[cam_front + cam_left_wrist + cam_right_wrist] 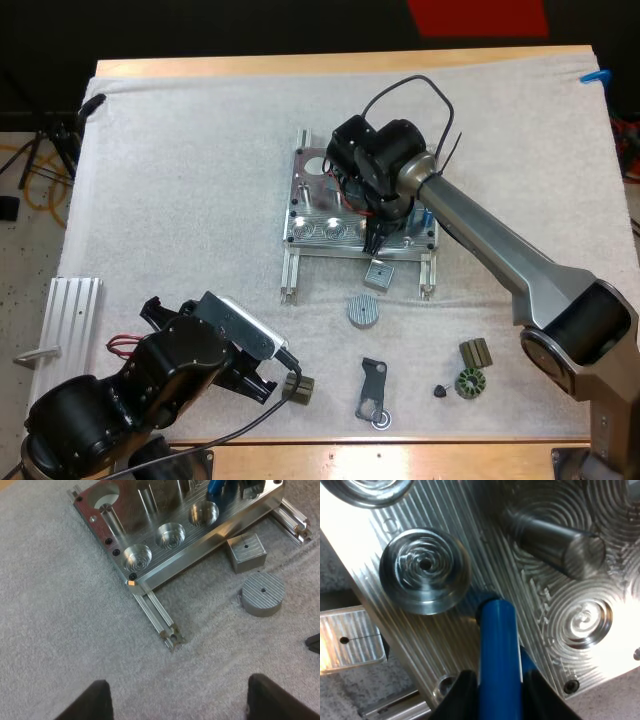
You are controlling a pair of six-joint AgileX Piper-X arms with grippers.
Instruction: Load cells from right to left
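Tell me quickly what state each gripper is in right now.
Left gripper: open, fingers apart over the mat, holding nothing.
Right gripper: shut on a blue cylinder, over the metal fixture.

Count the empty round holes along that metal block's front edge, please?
3, side by side along the fixture's near edge: left hole, middle hole, right hole. The right arm may hide others.

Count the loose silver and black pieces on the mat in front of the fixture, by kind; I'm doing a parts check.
Silver square block: 1
Silver round disc: 1
Black bracket: 1
Small black piece: 1
Silver ring: 1
Total: 5
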